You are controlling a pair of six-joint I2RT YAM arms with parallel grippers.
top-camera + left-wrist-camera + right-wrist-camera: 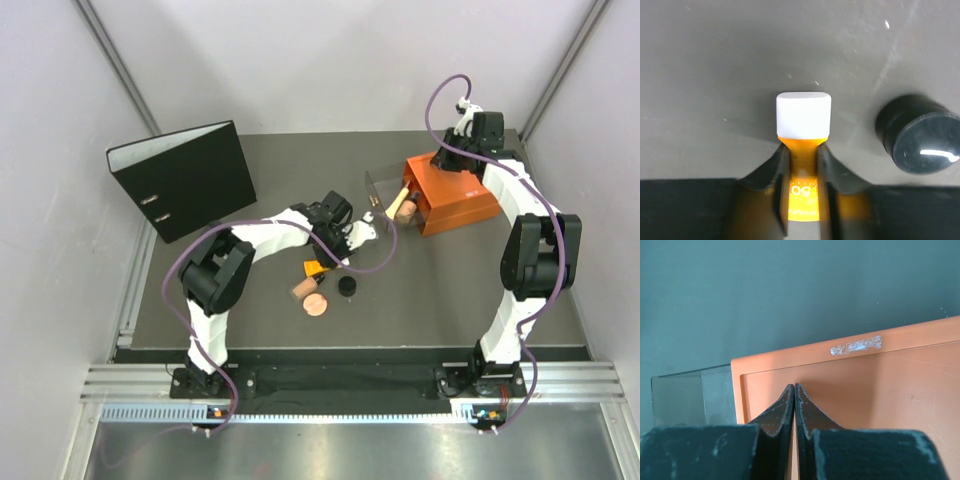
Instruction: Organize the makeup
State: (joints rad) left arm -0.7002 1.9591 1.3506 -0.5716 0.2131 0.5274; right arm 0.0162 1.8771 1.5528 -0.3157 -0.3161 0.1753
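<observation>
My left pincer [801, 150] is clamped narrow on the orange neck of a tube [803, 116]. Its white cap sticks out past my fingertips over the grey table [715, 60]. A black jar [917, 135] stands upright near the tube in the wrist view, apart from it.

From above, a round compact [317, 305] and a small brown bottle [300, 290] lie on the table near the jar, on the side towards my bases. The compact and bottle are just beside each other.

My right pincer [794, 386] is over the flat top of the orange box [865, 390] at the far right of the table. Its fingers are pressed together with nothing between them. A clear panel [690, 395] stands at the box's open side, and a cream stick [405, 207] rests there at the opening.

A black binder [185, 180] lies well apart at the far left.
</observation>
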